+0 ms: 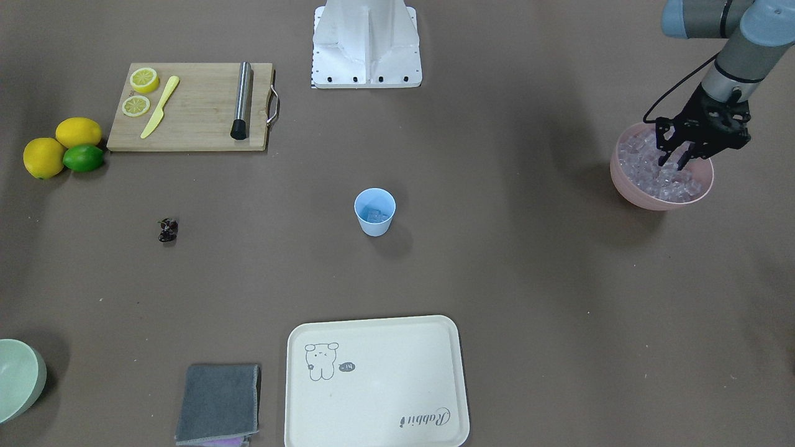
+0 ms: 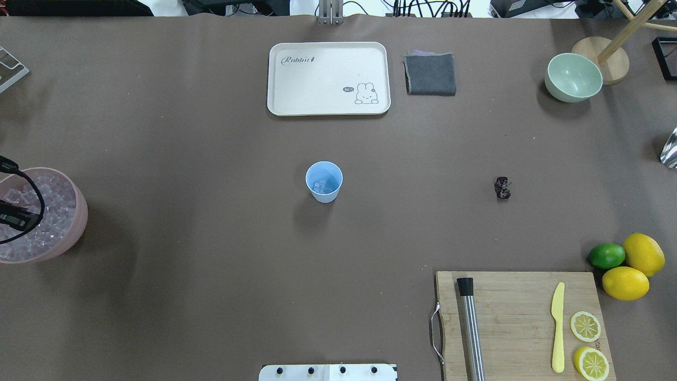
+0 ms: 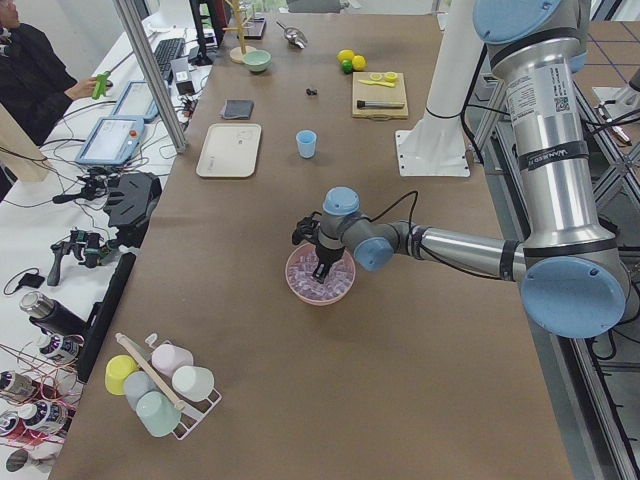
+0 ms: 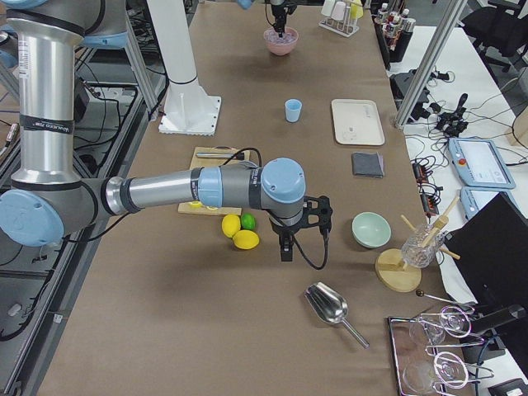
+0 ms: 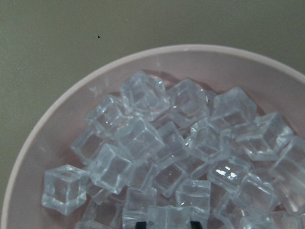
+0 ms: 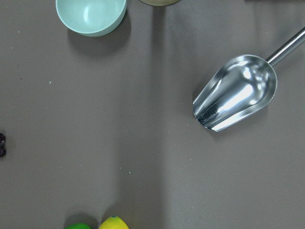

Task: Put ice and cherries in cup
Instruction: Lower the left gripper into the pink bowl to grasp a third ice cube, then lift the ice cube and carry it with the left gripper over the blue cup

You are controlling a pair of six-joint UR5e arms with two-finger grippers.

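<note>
The pale blue cup stands upright mid-table with a few ice cubes in it; it also shows in the overhead view. My left gripper is closed on an ice cube, its fingers down among the ice heaped in the pink bowl. The dark cherries lie alone on the table, also seen in the overhead view. My right gripper hovers past the lemons, far from the cup; it is open.
A chopping board carries lemon slices, a yellow knife and a steel rod. Two lemons and a lime sit beside it. A cream tray, a grey cloth, a mint-green bowl and a metal scoop are around.
</note>
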